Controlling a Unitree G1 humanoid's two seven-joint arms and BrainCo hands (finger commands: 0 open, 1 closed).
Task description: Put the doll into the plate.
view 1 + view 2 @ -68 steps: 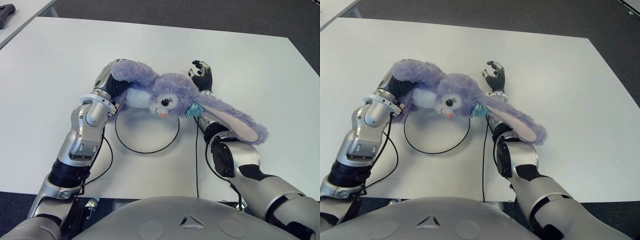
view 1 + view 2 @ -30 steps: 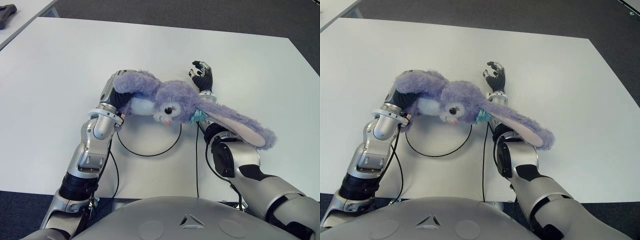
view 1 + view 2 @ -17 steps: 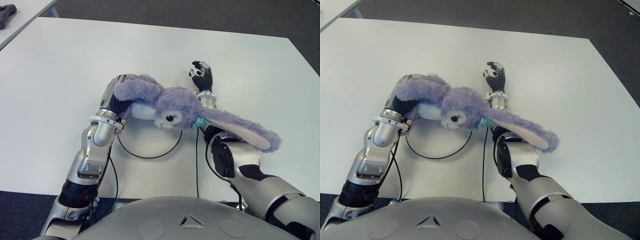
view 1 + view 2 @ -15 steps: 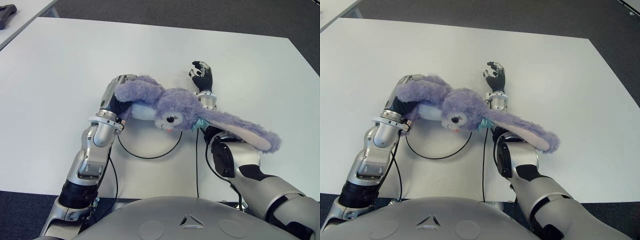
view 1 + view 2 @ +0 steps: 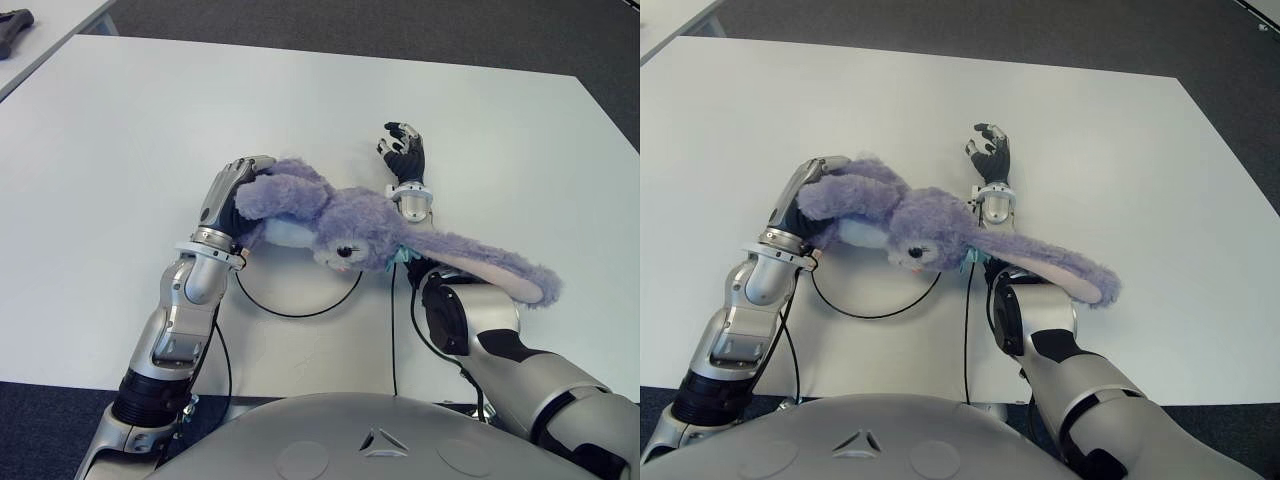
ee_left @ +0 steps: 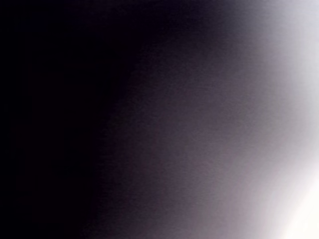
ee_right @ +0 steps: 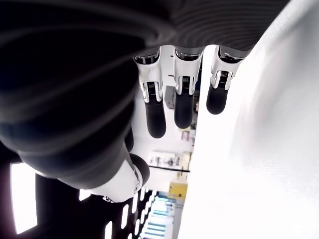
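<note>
My left hand (image 5: 232, 190), clamped on the fluffy purple plush rabbit doll (image 5: 345, 220), centre frame, should lower it squarely inside the black-rimmed round plate (image 5: 300, 300); right hand (image 5: 403, 152) hangs open.

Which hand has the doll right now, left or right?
The left hand: it grips the doll at its body end, above the plate. The right hand shows beyond the doll, fingers relaxed, holding nothing.

One purple rabbit doll (image 5: 330, 215) is showing, with two long ears trailing; one black-rimmed plate (image 5: 300, 308) is lying on the one white table (image 5: 120, 150); two robot hands are appearing, the left hand (image 5: 228, 190) and the right hand (image 5: 403, 150); one dark object (image 5: 14, 28) is sitting on a second table (image 5: 55, 22) at the far left.
</note>
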